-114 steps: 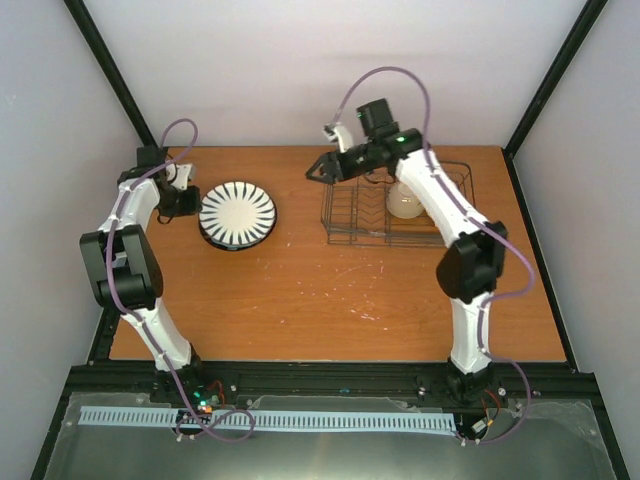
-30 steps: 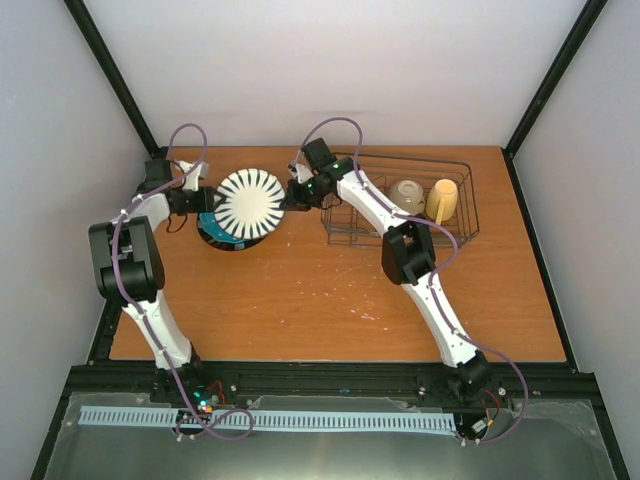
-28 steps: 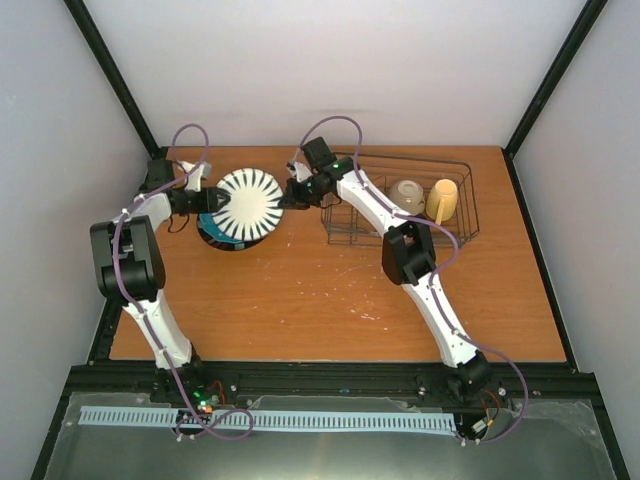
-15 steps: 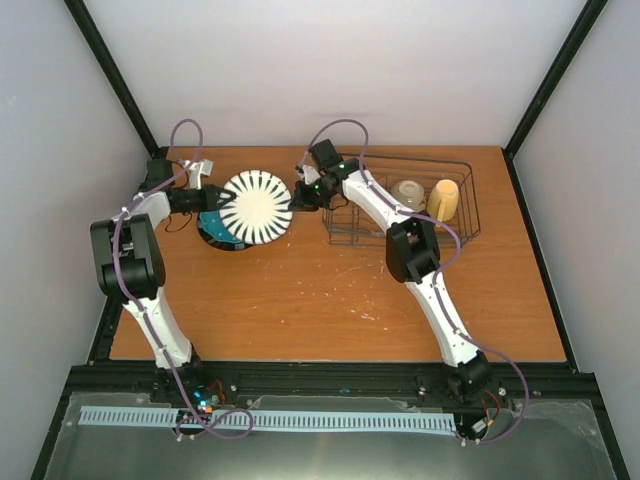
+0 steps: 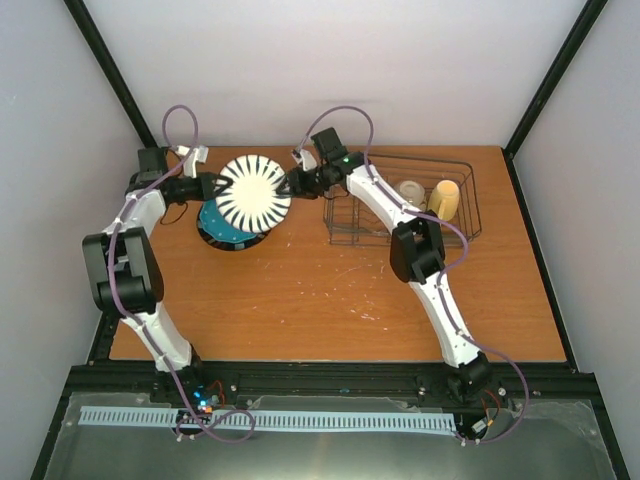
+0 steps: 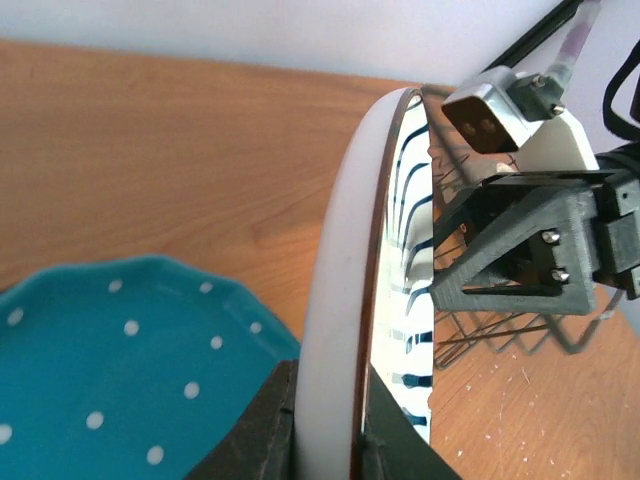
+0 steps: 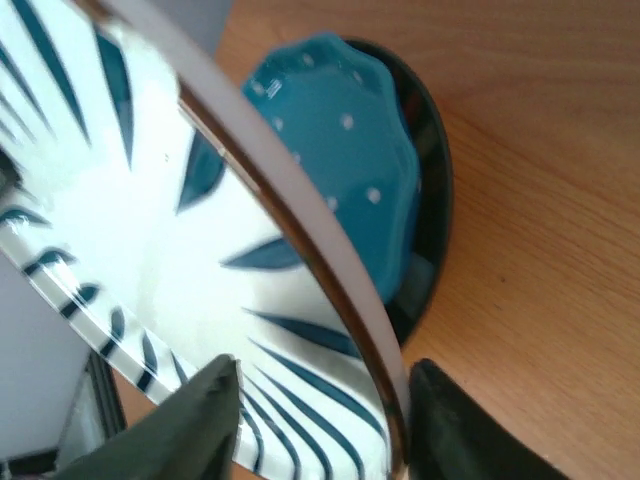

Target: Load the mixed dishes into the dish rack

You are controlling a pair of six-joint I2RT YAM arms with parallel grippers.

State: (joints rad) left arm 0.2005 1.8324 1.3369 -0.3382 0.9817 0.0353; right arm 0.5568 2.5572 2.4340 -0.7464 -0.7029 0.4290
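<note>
I had lifted the striped plate [image 5: 253, 193] upright; left fingers [image 6: 262, 430] gripped it, right fingers [image 7: 195, 425] were opening to hand it over.

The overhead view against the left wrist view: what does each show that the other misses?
Only overhead: the pale yellow mug and small white bowl in the dish rack. Only the left wrist: the left gripper clamping the striped plate's rim. Both: the striped plate held above the teal plate, with the right gripper at its other edge.
</note>
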